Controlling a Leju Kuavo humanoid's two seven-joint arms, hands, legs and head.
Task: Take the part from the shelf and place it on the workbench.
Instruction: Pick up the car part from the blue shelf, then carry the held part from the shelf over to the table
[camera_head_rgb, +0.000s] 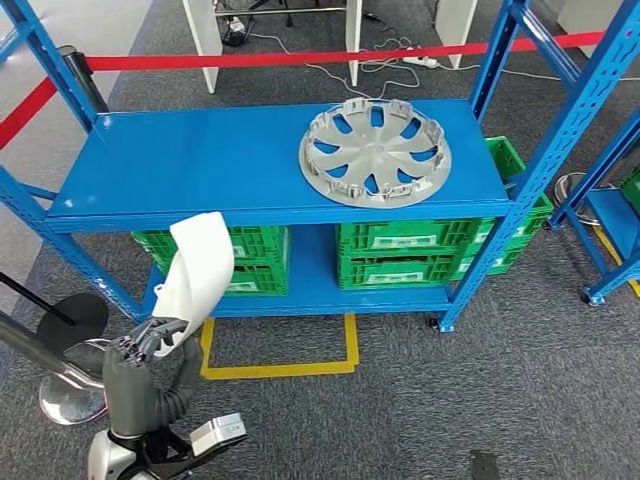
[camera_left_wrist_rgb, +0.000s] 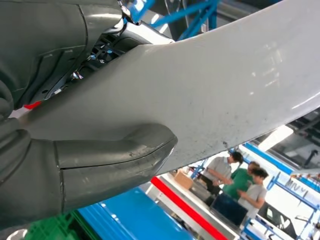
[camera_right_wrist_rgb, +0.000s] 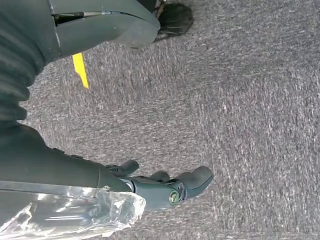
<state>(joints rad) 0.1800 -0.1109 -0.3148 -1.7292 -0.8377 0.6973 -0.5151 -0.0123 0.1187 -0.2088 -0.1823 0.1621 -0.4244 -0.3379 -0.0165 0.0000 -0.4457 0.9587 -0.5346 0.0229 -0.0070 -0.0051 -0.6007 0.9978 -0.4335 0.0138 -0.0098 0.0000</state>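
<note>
1. Nearest in: the left hand (camera_head_rgb: 145, 342) is up in front of the body, gripping a pale curved part (camera_head_rgb: 198, 268) by its lower edge. The part rises and curls over above the hand.
2. The left wrist view confirms it: the thumb (camera_left_wrist_rgb: 113, 160) lies pressed flat against the part's (camera_left_wrist_rgb: 226, 85) broad face, the darker fingers hidden behind it.
3. The right hand (camera_right_wrist_rgb: 166, 187) hangs low over grey carpet (camera_right_wrist_rgb: 245, 100), fingers spread and nothing in them. Clear plastic film (camera_right_wrist_rgb: 75, 212) is wrapped around that forearm.
4. On the floor ahead, yellow tape (camera_head_rgb: 302, 368) marks a box in front of the shelf (camera_head_rgb: 226, 165).
5. Up on the blue shelf top sits a silver hubcap (camera_head_rgb: 375, 150), well apart from the part. Green crates (camera_head_rgb: 400, 250) fill the tier below.
6. Farthest back, a red barrier tape (camera_head_rgb: 302, 58) runs across.
7. My read: the part is off the shelf and in hand; the carry to the surface is what's left, and the blue shelf top is in sight.
8. The risks: the hold is at one edge only, so the long free end could swing or slip out on a turn. It also stands close to the shelf edge and could clip it as the robot pivots away.
</note>
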